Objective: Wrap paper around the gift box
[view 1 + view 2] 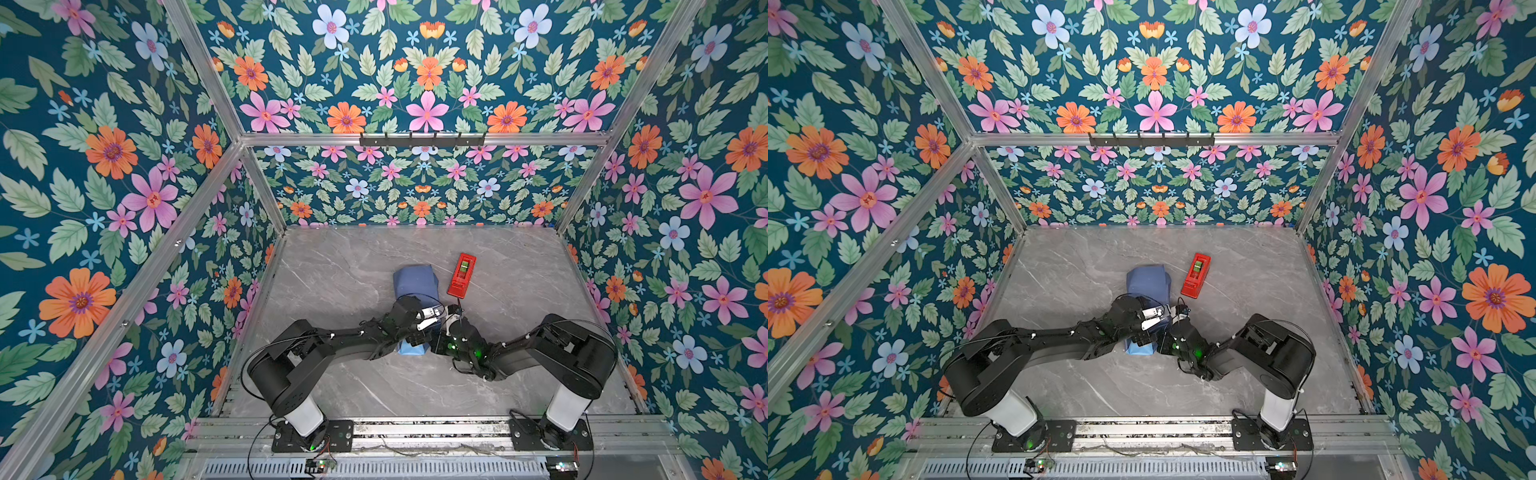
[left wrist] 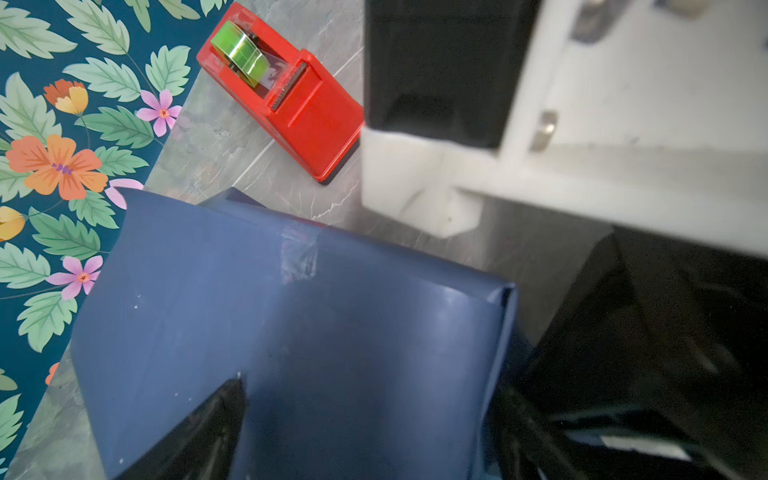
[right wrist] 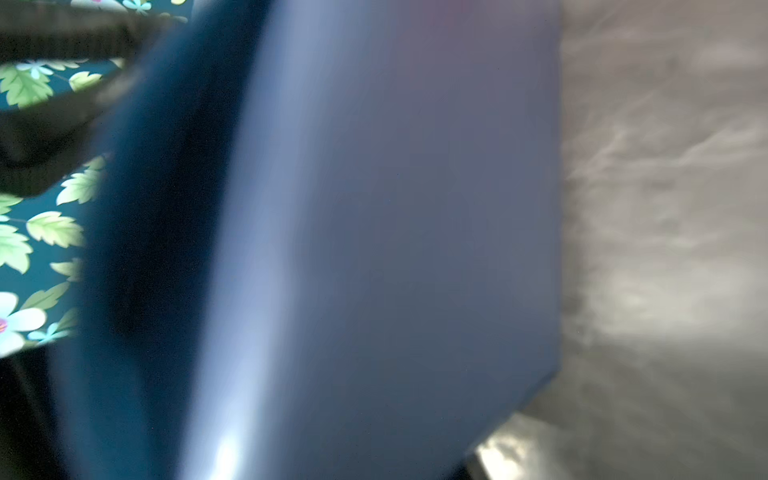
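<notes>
Legible text: none can be made out; any marking on the red plastic tape dispenser (image 1: 462, 275) is too small to read in both top views, and the left wrist view shows only its serrated cutter and a translucent green tape roll (image 2: 239, 52). The paper (image 1: 415, 282), slate-blue side outward, is folded around the gift box into a rectangular parcel lying at the middle of the worktop (image 1: 519, 291), and the box is covered on every side that shows. A strip of clear tape (image 2: 299, 257) sits across one paper seam. The dispenser stands just beside the parcel, on its right, apart from it. The left end effector (image 1: 437, 316) is over the parcel's right edge with its black fingers spread wide. The right end effector (image 1: 453, 312) is just beside it, jaws nearly together; whether anything lies between them cannot be told. The right wrist view is blurred and filled mostly by blue paper. The worktop is grey marble-patterned with pale veins, with a slotted aluminium rail (image 1: 415, 428) at its near edge carrying both arm bases. The enclosure has walls of teal floral wallpaper (image 1: 428, 75) with orange, pink and pale blue flowers and green leaves, framed by aluminium profiles (image 1: 216, 83). A black hook rail (image 1: 422, 140) is fixed on the rear crossbar.
</notes>
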Tool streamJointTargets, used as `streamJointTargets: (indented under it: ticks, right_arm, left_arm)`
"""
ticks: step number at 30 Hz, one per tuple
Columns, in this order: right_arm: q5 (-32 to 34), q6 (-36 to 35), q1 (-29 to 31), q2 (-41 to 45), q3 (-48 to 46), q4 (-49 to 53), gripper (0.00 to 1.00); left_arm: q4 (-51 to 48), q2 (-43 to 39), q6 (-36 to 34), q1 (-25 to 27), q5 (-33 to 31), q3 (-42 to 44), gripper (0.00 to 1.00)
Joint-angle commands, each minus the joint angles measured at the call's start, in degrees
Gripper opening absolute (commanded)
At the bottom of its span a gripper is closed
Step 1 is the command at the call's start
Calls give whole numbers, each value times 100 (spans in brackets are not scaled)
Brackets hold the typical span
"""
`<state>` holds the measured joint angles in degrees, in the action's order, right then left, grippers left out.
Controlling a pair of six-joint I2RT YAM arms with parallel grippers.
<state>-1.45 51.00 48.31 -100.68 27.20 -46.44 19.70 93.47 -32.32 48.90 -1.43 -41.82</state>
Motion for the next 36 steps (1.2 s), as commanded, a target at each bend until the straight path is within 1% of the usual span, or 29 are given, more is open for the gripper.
streamJointTargets:
  ticks: [1,4,6,19,24,29,36]
  right_arm:
    - [-41,35,12,156,-96,7,14]
    - [105,-116,-27,476,-85,403,14]
    - [136,-194,-64,515,-51,577,14]
    - [70,-286,-437,517,-70,556,13]
    - [-2,-291,-437,358,-32,593,13]
    - [-171,-166,-414,141,-72,386,12]
    - [-102,18,-161,31,-192,190,11]
  left_arm:
    - [-459,4,100,-13,-24,34,93]
    - [-459,-7,103,-12,-40,45,92]
    - [-459,-5,104,-11,-50,43,93]
    - [-476,-22,100,-12,-41,52,92]
    - [-472,-13,103,-11,-41,44,92]
    - [-450,-3,104,-10,-24,43,92]
    - [-406,15,104,-13,-29,43,92]
